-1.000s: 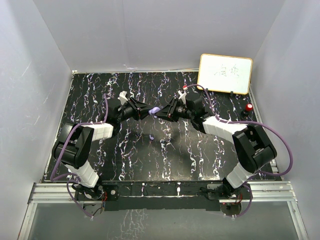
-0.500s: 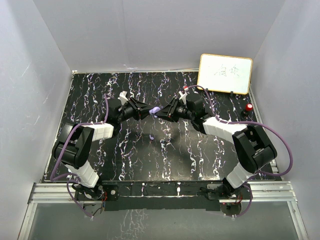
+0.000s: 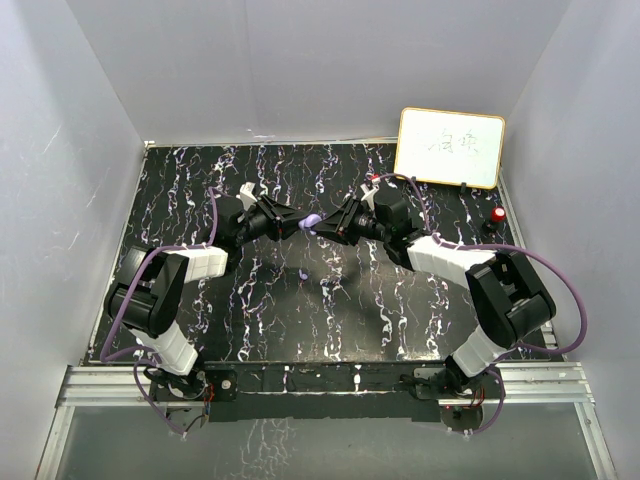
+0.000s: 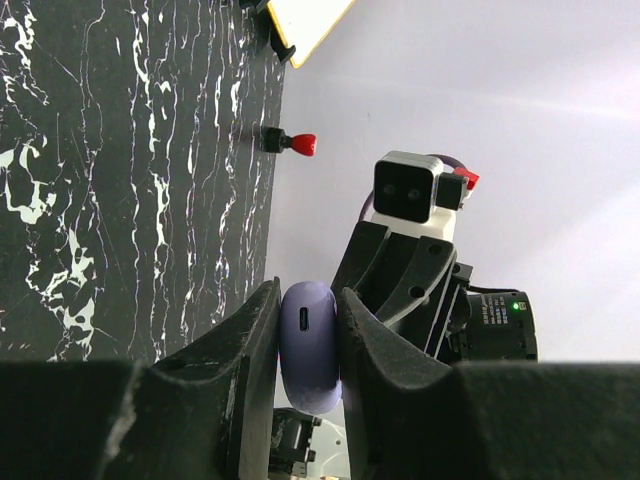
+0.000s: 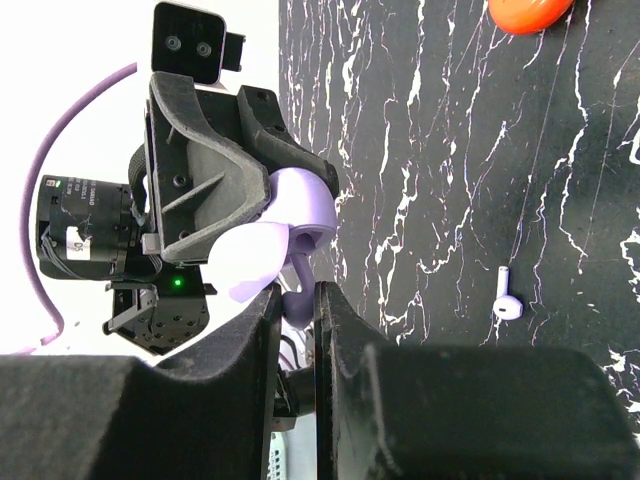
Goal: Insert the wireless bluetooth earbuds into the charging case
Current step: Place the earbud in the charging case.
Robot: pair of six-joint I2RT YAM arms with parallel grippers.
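I get bright, even light from overhead. The white walls (image 3: 300, 60) wash out nearly featureless in both wrist views; the dark counter (image 3: 250, 310) carries soft shadows; the charging case (image 4: 308, 345) looks sharp, the near foreground soft.

One counter (image 3: 250, 330), black with white and lilac veining, was enclosed by pale walls on three sides. On it stood one yellow-framed whiteboard (image 3: 450, 147) at the far right corner and one red-topped item (image 3: 497, 214) near the right edge. One pale earbud (image 5: 507, 300) lay on bare surface, well apart from both.
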